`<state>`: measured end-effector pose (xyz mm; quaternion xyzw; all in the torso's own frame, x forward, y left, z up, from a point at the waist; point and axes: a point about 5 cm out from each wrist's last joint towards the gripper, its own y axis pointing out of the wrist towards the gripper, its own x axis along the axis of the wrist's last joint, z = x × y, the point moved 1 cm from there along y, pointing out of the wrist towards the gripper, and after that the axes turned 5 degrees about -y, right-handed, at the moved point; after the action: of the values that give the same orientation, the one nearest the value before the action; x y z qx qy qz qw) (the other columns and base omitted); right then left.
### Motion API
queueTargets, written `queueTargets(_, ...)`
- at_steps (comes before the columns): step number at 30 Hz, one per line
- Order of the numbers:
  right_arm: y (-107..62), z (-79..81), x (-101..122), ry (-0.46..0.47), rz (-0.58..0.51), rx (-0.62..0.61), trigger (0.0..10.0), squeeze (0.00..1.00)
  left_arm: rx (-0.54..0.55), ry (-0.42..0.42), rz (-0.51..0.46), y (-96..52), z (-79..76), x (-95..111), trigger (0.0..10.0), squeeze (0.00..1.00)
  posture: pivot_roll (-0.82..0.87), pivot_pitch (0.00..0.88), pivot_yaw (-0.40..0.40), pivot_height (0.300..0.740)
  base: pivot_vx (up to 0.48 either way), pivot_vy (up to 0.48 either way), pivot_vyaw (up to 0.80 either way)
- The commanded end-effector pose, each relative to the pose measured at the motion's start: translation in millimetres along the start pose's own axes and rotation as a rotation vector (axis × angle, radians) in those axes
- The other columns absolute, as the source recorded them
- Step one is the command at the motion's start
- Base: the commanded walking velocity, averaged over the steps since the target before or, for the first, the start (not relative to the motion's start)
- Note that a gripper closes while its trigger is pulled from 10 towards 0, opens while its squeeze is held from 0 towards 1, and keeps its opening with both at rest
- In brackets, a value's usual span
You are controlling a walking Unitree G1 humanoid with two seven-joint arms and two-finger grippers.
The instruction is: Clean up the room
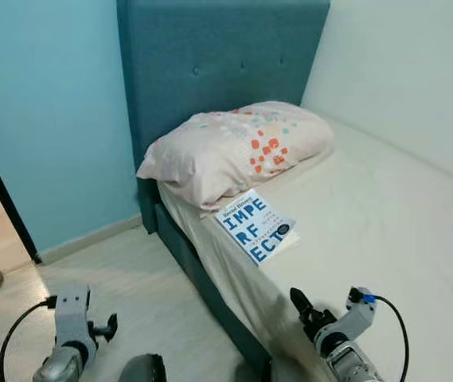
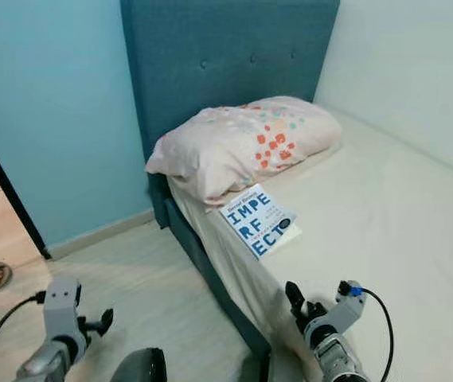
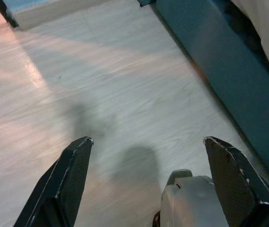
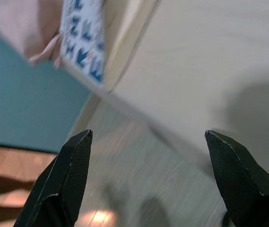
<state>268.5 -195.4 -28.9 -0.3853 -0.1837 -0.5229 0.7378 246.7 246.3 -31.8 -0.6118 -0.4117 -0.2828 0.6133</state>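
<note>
My right gripper hangs with fingers spread wide over the mattress edge, well short of the blue-and-white book lying just below the pillow, while my left gripper, also spread, hovers above the pale floor.

Two head cameras look down at a bed toward 12 o'clock, sharing its book; the wrist cameras sit low over floor and mattress edge.
</note>
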Motion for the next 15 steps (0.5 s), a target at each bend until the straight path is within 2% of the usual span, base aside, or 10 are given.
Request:
queueTargets(1, 6.2, 12.0, -1, -0.033, 0.027, 0.057, 10.0, 0.0, -0.011, -0.004, 0.021, 2.6, -9.9, -3, 10.0, 0.0, 0.12, 0.0, -0.116, 0.615, -0.48, 0.0, 0.0)
queueTargets(3, 8.0, 17.9, -4, -0.049, 0.042, 0.088, 10.0, 0.0, -0.002, -0.022, 0.012, 3.6, -10.9, -2, 10.0, 0.0, 0.12, 0.0, -0.118, 0.62, -0.428, 0.0, 0.0)
queueTargets(7, 7.4, 22.2, -16, -0.083, 0.088, 0.109, 10.0, 0.0, 0.009, -0.037, 0.014, 2.6, -10.4, -6, 10.0, 0.0, 0.12, 0.0, -0.121, 0.63, 0.0, 0.0, 0.0)
queueTargets(9, 3.9, 20.4, -27, -0.116, 0.138, 0.1, 10.0, 0.0, 0.036, -0.031, 0.047, 0.7, -7.5, -13, 10.0, 0.0, 0.12, 0.0, -0.122, 0.64, 0.0, 0.0, 0.0)
queueTargets(15, -6.2, 5.8, -40, -0.115, 0.196, 0.021, 10.0, 0.0, 0.079, -0.029, 0.123, -6.7, 0.3, -32, 10.0, 0.0, 0.12, 0.0, -0.123, 0.654, 0.0, 0.0, 0.0)
